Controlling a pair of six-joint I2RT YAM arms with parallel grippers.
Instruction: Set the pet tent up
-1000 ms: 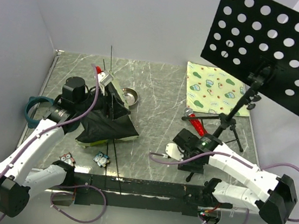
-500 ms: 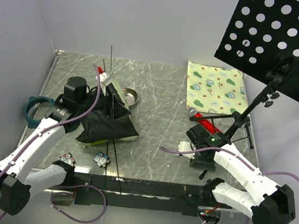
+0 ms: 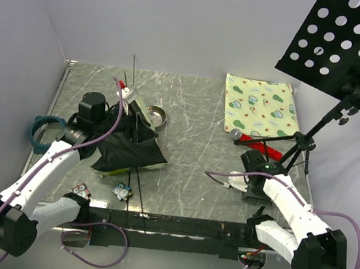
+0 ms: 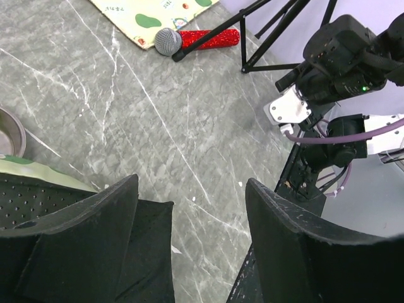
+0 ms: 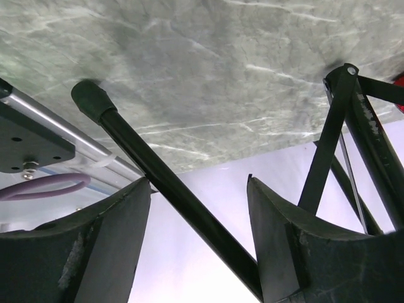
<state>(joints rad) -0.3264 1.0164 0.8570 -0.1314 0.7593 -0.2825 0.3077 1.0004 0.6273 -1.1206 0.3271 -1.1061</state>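
left fingers (image 4: 82, 252) spread wide | right fingers (image 5: 303, 252) spread wide

The tabletop (image 3: 192, 142) is showing grey marble with thin white veins. The pet tent (image 3: 129, 149) is showing mostly black fabric, with a lime-yellow strip along its near edge. The mat (image 3: 260, 107) is displaying pale cream-green with an avocado cartoon print. The microphone (image 4: 202, 40) is glittering red on its handle, with a silver-grey mesh head. The music stand (image 3: 349, 44) is showing black, dotted with round holes. The ring (image 3: 33, 131) is showing teal, and purple cables (image 3: 337, 215) are trailing along white arms (image 3: 43, 177).
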